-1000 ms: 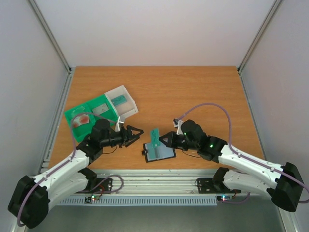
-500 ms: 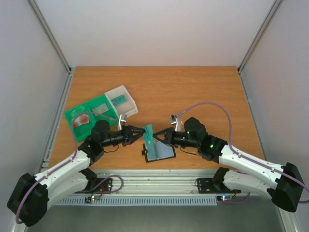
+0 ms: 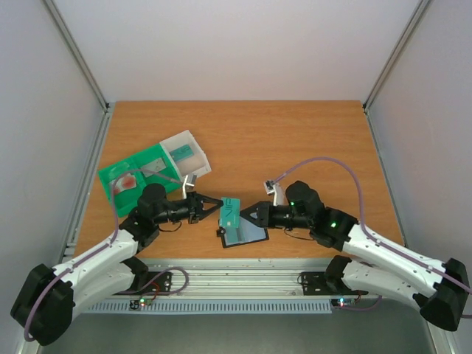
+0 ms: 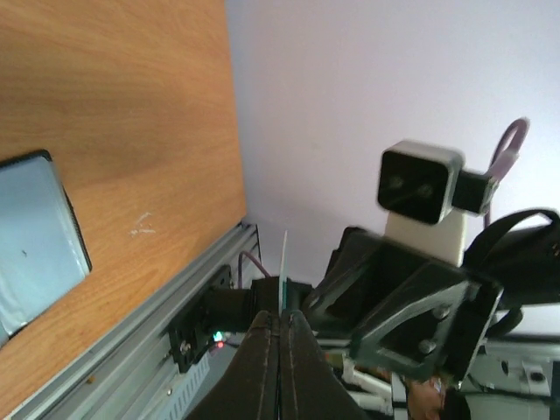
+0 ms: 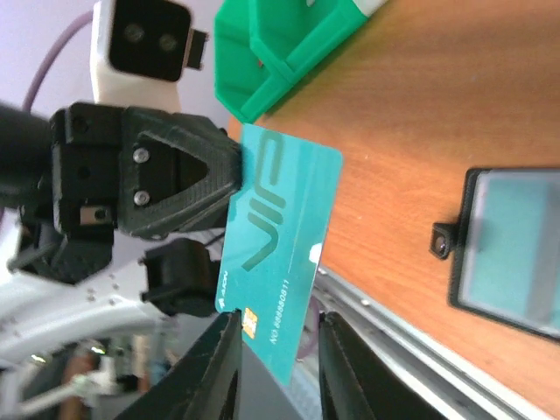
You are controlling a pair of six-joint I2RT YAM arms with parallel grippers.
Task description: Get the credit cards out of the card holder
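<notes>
Over the wooden counter (image 3: pixel 295 140) we see our left tool (image 3: pixel 216 206) clamped on a teal credit card (image 3: pixel 231 213), our right tool (image 3: pixel 249 214) slightly parted beside it, above the open black card holder (image 3: pixel 245 234).

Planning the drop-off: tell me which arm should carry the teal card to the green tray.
Left. The left gripper is shut on the teal card, and the green tray lies on its side. The right gripper has its fingers apart, not pinching the card.
</notes>
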